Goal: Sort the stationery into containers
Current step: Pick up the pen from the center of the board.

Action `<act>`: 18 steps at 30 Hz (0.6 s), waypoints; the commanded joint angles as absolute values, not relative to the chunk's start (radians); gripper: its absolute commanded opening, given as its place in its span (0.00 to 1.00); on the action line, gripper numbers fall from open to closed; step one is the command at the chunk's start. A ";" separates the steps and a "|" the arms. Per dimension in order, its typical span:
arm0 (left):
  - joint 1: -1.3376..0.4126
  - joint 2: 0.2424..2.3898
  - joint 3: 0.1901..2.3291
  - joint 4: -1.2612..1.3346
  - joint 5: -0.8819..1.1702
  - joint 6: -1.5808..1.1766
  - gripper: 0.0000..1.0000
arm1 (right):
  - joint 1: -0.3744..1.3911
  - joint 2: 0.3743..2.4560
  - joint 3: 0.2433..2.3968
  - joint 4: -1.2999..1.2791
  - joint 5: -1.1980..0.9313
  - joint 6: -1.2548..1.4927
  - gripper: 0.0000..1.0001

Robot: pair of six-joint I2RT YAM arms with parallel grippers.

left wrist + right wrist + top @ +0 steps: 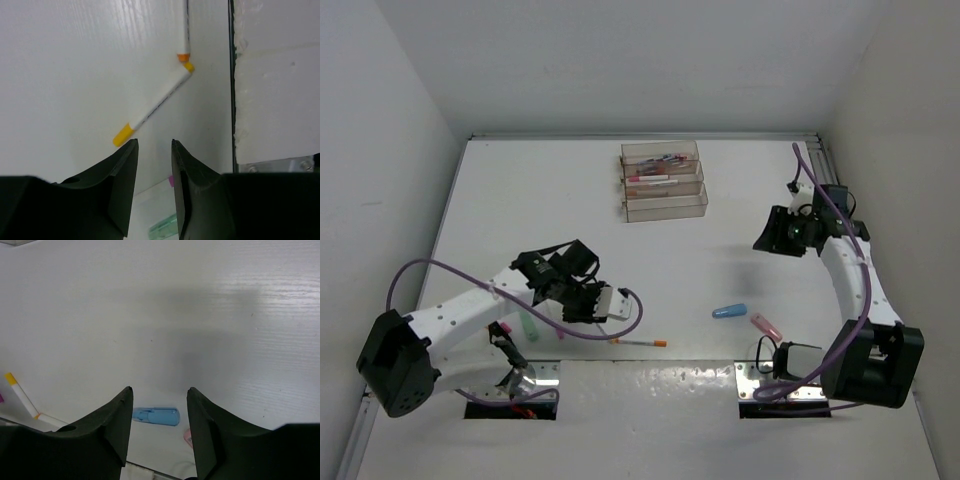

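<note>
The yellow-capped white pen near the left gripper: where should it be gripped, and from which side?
Probably mid-barrel, from above, the left gripper closing across the thin white pen. It lies flat, and its far tip touches an orange-tipped pen, so avoid that end.

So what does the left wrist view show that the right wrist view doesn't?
Only the left wrist: a pale green translucent piece between the fingers of the open left claw, and a metal mounting plate past the table seam. Only the right wrist: a stubby light blue piece and a pink piece, framed by the open right claw. Both: the white yellow-capped pen meeting the white orange-capped pen tip to tip.
</note>
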State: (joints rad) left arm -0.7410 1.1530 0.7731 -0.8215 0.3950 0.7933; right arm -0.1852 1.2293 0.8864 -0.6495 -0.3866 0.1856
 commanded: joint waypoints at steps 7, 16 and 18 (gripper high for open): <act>-0.747 1.176 0.744 -0.810 0.367 1.133 0.39 | -0.176 1.207 0.888 -0.632 -0.394 0.180 0.47; -0.753 1.299 0.744 -0.733 0.387 1.192 0.39 | -0.181 1.210 0.891 -0.650 -0.380 0.155 0.47; -0.755 1.325 0.735 -0.697 0.374 1.193 0.39 | -0.183 1.209 0.891 -0.649 -0.377 0.150 0.47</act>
State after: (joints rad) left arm -0.7456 1.3025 0.7326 -0.7551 0.3546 1.1469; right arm -0.1806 1.2259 0.8806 -0.6598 -0.3843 0.1749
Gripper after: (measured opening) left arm 0.392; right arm 0.472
